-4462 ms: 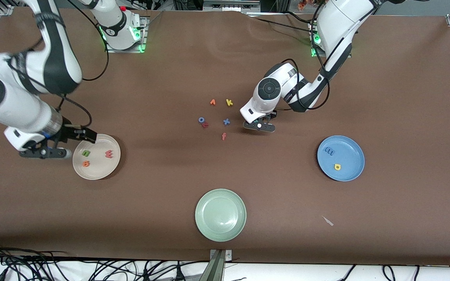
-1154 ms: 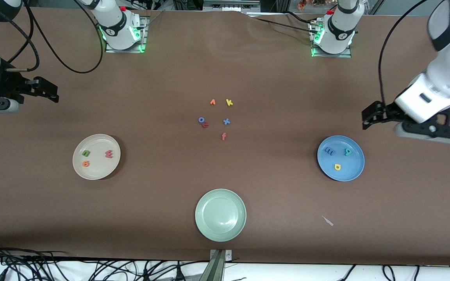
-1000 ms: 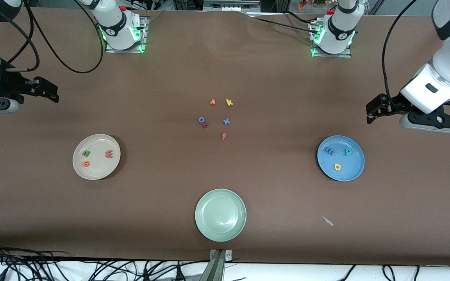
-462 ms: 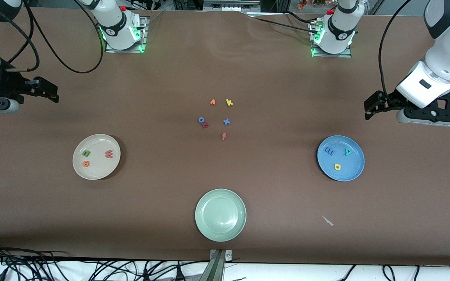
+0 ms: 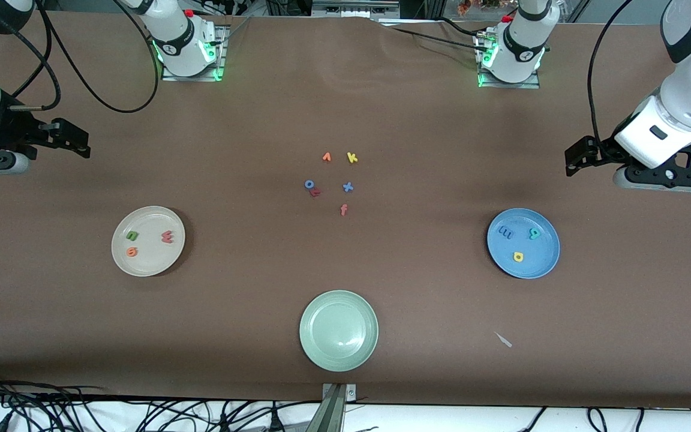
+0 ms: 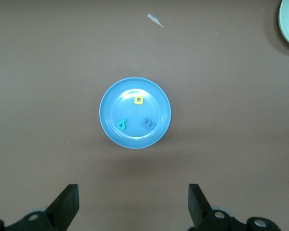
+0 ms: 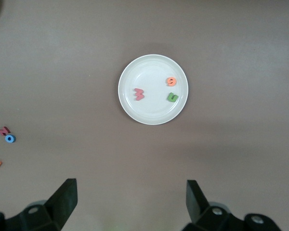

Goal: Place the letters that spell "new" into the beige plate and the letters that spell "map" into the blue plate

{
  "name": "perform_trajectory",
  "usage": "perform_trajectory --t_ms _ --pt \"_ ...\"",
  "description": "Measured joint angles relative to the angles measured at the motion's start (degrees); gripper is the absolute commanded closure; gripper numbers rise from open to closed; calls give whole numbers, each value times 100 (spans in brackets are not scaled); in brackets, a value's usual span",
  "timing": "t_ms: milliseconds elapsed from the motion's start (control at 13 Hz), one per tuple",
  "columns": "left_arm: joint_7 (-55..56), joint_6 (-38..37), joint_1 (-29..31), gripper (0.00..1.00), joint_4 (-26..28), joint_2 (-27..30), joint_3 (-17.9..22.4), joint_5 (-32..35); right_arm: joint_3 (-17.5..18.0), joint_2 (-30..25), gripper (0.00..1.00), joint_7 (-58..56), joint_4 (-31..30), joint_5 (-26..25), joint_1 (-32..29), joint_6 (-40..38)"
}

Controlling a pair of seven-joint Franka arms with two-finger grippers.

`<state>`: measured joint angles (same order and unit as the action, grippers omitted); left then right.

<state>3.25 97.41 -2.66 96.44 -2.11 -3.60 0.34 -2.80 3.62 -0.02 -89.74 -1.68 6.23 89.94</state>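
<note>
Beige plate [image 5: 148, 264] holds n/e/w, blue plate [image 5: 523, 270] m/a/p.

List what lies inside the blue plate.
The blue plate holds three foam letters: a blue m, a teal p and a yellow a. They lie apart, none covered; nothing else shows.

A robotics lab: bolted arm bases [image 5: 186, 45] (cables [image 5: 81, 411] trailing).

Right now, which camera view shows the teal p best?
The left wrist view: it looks straight down on the blue plate, with the teal p largest and unobstructed. The front view shows the p only as a tiny shape. The right wrist view does not show it.
</note>
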Motion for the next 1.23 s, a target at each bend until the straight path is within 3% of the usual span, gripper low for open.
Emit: perform_trajectory --t_ms 1231 --pt "-29 -452 101 0 -113 -128 13 0 2 0 0 1 1 3 0 162"
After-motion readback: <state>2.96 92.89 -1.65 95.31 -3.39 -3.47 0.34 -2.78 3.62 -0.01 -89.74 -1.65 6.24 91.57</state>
